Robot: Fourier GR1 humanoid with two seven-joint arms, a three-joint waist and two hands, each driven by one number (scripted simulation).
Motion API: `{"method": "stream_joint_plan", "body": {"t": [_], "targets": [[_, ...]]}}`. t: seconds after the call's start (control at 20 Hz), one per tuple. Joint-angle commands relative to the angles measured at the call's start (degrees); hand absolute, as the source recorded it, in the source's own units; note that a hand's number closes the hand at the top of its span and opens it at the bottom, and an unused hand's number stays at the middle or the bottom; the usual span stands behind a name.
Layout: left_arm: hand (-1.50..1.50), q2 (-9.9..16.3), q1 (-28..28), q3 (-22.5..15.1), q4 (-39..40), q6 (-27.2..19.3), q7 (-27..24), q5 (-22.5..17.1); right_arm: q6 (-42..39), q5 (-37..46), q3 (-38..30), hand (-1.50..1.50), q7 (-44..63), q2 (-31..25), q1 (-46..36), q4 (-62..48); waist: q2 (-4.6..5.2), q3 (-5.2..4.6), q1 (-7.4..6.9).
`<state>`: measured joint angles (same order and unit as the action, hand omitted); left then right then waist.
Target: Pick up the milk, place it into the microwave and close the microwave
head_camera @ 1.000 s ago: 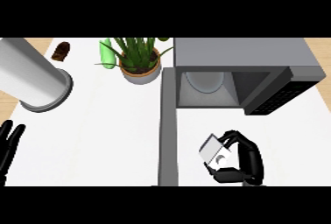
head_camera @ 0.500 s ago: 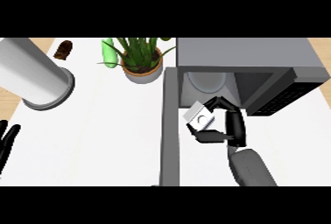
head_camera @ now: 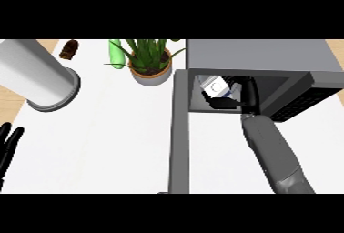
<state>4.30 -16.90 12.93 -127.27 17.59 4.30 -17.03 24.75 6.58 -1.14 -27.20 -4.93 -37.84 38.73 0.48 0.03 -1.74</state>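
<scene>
Inside the microwave (head_camera: 259, 57), right robot hand (head_camera: 236, 98) curls round the milk (head_camera: 216, 86); left robot hand (head_camera: 8, 143) spread.

The right hand (head_camera: 236, 96) is curling round the milk (head_camera: 216, 86) and holding it inside the open microwave (head_camera: 259, 57), whose door (head_camera: 179, 136) is standing wide. The left hand (head_camera: 8, 144) is resting at the left edge, fingers straight. A potted plant (head_camera: 150, 63) and a grey cylinder (head_camera: 35, 75) are standing on the white table (head_camera: 107, 145).

Table (head_camera: 121, 150) w/ grey cylinder (head_camera: 37, 75) at 10 o'clock, potted plant (head_camera: 151, 63) at 12, green bottle (head_camera: 117, 53) beside it, brown bottle (head_camera: 69, 49) at 11.
</scene>
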Motion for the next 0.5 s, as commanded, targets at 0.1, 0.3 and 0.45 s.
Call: {"method": "stream_joint_plan", "body": {"t": [0.1, 0.3, 0.45], "targets": [[-1.5, -0.3, 1.6, -0.4, 2.5, 0.9, -1.9, 1.0, 4.7, 1.7, -4.7, 1.5, -2.5, -3.5, -10.7, -16.2, 0.93, 0.08, -1.74], [-1.5, 0.1, -0.2, -0.7, -0.1, 1.6, -0.3, -0.3, 10.4, 1.0, -8.2, 1.5, -2.1, -6.1, -14.4, -19.9, 0.83, 0.1, -2.13], [-1.5, 1.2, 2.6, -0.3, 1.5, 1.1, 1.2, -0.5, 18.6, 3.9, -7.2, 1.5, -2.5, -6.5, -17.1, -21.9, 1.29, 0.12, -2.64]]}}
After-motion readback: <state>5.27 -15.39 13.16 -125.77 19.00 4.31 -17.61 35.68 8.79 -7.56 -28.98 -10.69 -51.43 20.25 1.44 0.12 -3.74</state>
